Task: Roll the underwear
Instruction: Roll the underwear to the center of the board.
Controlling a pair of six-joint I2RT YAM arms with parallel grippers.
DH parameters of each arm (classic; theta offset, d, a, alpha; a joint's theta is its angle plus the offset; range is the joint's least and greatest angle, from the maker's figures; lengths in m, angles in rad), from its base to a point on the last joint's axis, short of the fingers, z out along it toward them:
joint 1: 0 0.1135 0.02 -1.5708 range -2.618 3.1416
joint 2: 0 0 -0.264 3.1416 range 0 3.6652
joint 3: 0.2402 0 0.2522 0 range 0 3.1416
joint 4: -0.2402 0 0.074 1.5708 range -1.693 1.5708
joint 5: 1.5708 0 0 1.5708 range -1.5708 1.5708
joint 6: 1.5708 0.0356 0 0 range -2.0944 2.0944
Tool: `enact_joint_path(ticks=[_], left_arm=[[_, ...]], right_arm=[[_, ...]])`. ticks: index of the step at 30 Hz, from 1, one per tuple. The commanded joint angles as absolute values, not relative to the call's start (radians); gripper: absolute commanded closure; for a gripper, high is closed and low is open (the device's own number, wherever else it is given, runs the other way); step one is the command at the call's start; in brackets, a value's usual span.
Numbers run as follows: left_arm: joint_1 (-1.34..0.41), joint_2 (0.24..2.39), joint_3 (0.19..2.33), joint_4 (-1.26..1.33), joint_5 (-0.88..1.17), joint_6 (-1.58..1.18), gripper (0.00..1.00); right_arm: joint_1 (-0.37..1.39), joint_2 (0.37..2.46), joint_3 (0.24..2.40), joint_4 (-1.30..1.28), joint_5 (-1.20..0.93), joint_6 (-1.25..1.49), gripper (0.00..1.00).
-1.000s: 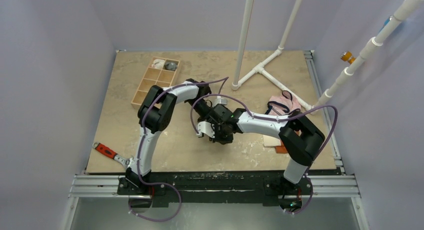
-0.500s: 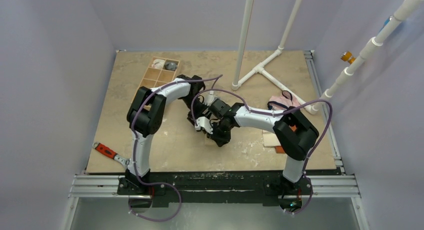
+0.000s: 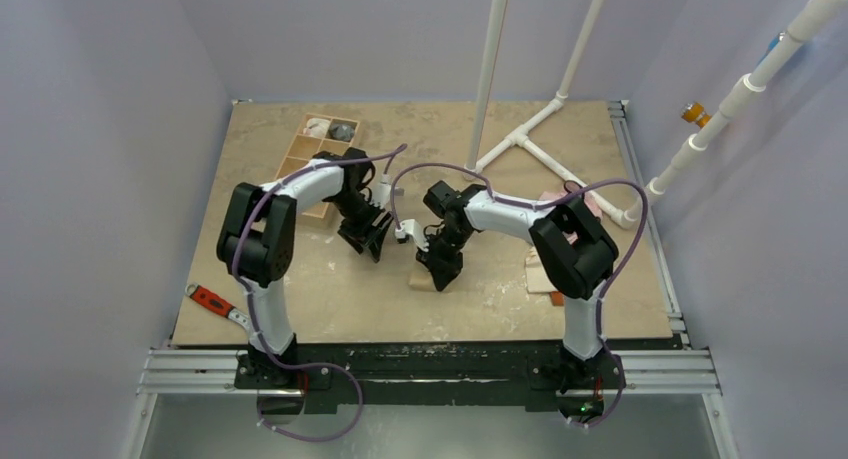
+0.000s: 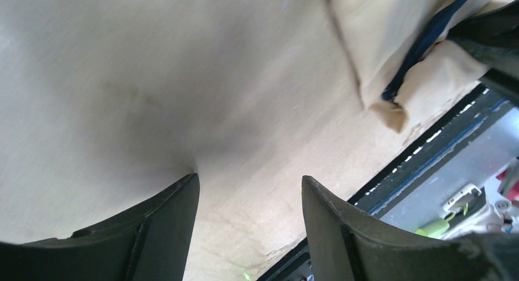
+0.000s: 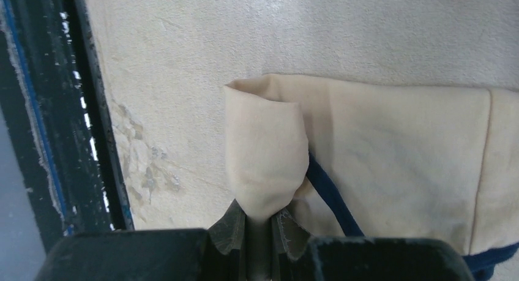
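Tan underwear (image 5: 398, 152), folded edge pinched in right claw (image 5: 259, 223), probably to start the roll; left claw (image 4: 250, 183) spread, empty, just beside underwear above counter (image 4: 122, 79).

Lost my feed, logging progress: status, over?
Left gripper open, empty, over bare table. Right gripper shut on the underwear, pinching its curled end. Nothing seen blocking it.
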State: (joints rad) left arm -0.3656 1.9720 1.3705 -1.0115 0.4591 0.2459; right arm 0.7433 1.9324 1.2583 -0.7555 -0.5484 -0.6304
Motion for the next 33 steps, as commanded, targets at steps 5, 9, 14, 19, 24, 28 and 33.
enact_joint_path(ticks=[5,9,14,19,24,28,33], left_arm=[[-0.321,1.682,1.2,-0.899,0.433,0.278,0.39],[-0.321,1.536,1.091,-0.845,0.461,0.302,0.39],[-0.322,1.353,0.936,-0.747,0.455,0.337,0.33],[-0.322,1.29,0.908,-0.733,0.493,0.337,0.17],[-0.376,1.265,0.916,-0.74,0.576,0.375,0.18],[-0.55,1.24,0.892,-0.654,0.498,0.405,0.22],[-0.732,1.295,0.895,-0.526,0.435,0.443,0.24]], right_arm=[[0.698,2.137,1.388,-0.934,-0.588,-0.782,1.0],[0.676,2.212,1.487,-1.027,-0.658,-0.832,1.0],[0.66,2.328,1.618,-1.17,-0.719,-0.903,0.99],[0.646,2.4,1.683,-1.205,-0.739,-0.921,0.99],[0.637,2.435,1.714,-1.226,-0.773,-0.936,0.99],[0.637,2.49,1.762,-1.285,-0.806,-0.976,0.98],[0.638,2.54,1.783,-1.326,-0.821,-1.009,0.95]])
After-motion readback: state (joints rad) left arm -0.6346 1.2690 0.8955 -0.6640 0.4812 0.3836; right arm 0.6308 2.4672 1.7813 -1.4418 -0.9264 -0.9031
